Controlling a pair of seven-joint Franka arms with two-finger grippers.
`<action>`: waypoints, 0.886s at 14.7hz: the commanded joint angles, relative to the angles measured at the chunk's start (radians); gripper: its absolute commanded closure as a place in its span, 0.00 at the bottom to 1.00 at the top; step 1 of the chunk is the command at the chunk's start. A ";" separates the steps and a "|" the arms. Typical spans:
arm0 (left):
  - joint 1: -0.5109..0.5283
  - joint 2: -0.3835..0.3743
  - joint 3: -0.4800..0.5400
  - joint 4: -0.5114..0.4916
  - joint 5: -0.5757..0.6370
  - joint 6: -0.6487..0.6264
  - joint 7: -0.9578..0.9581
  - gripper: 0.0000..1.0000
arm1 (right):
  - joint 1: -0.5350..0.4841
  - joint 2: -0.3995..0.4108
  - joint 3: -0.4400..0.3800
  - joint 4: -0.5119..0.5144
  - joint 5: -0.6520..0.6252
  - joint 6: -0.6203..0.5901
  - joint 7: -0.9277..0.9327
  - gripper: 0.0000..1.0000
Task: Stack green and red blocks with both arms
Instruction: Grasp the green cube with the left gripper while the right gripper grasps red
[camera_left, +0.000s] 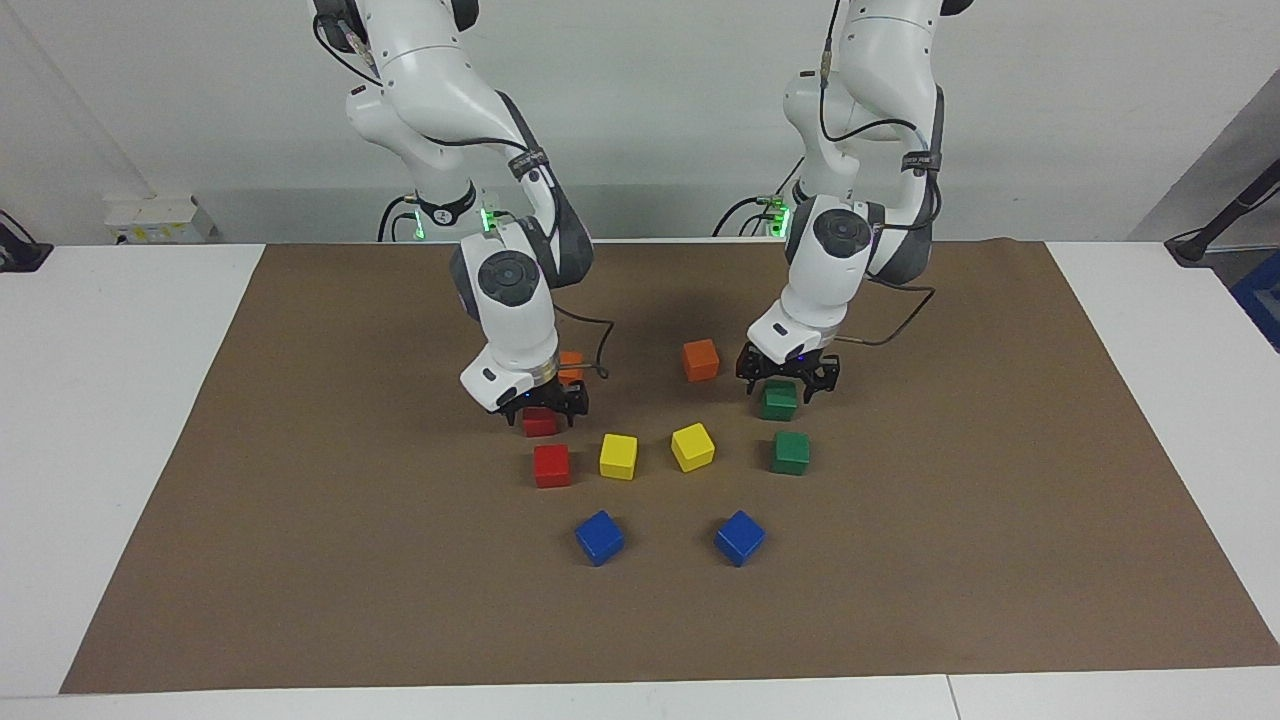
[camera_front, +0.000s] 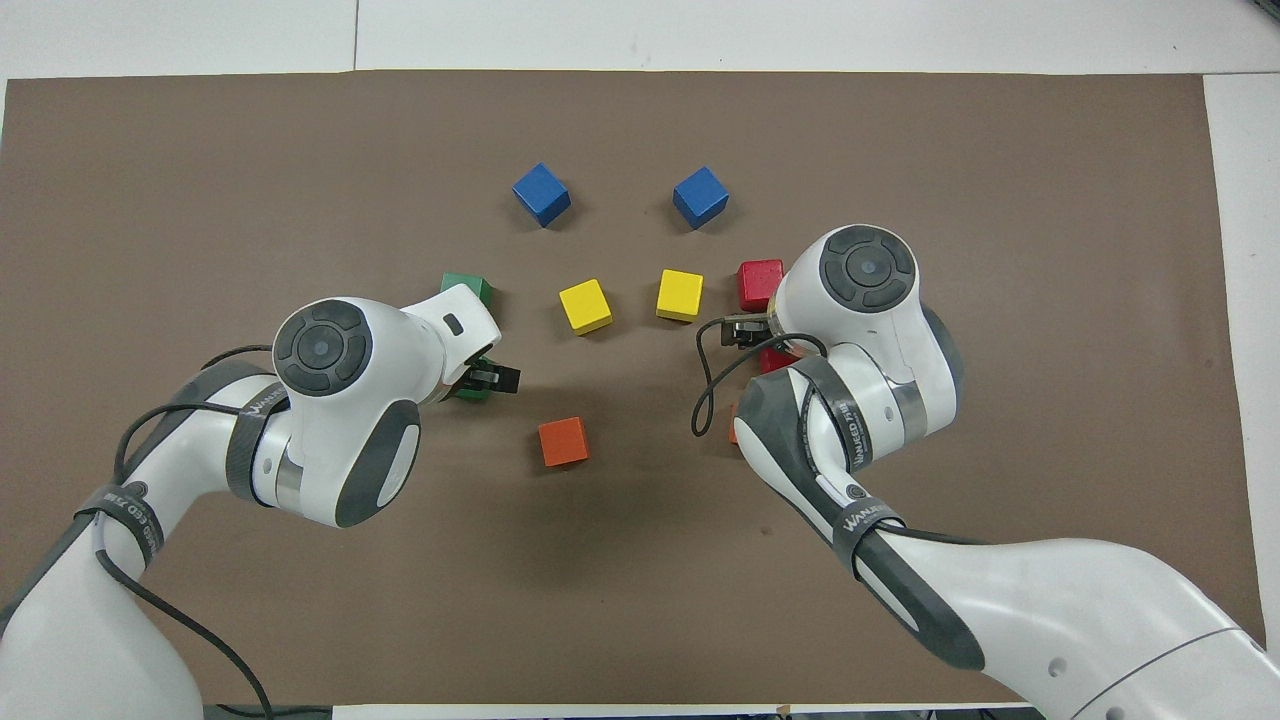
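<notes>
Two red blocks and two green blocks lie on the brown mat (camera_left: 300, 500). My right gripper (camera_left: 545, 405) is low, right over one red block (camera_left: 540, 423), which the arm mostly hides in the overhead view (camera_front: 775, 359). The second red block (camera_left: 551, 465) lies just farther from the robots. My left gripper (camera_left: 785, 388) is low, right over one green block (camera_left: 778, 401), of which a sliver shows in the overhead view (camera_front: 466, 392). The second green block (camera_left: 790, 452) lies just farther out. I cannot tell whether either gripper touches its block.
One orange cube (camera_left: 700, 359) lies between the two grippers, and another orange cube (camera_left: 571, 366) is half hidden by my right wrist. Two yellow cubes (camera_left: 618, 456) (camera_left: 692, 446) lie mid-mat. Two blue cubes (camera_left: 599, 537) (camera_left: 740, 537) lie farthest from the robots.
</notes>
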 joint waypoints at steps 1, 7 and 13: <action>-0.021 0.019 0.015 -0.020 0.018 0.054 -0.010 0.00 | 0.001 -0.015 0.006 -0.053 -0.014 0.056 0.010 0.02; -0.021 0.039 0.016 -0.020 0.045 0.064 -0.010 0.05 | 0.000 -0.022 0.006 -0.006 -0.014 -0.025 0.003 1.00; -0.023 0.042 0.016 -0.020 0.055 0.036 -0.009 1.00 | -0.170 -0.015 0.001 0.289 -0.013 -0.292 -0.282 1.00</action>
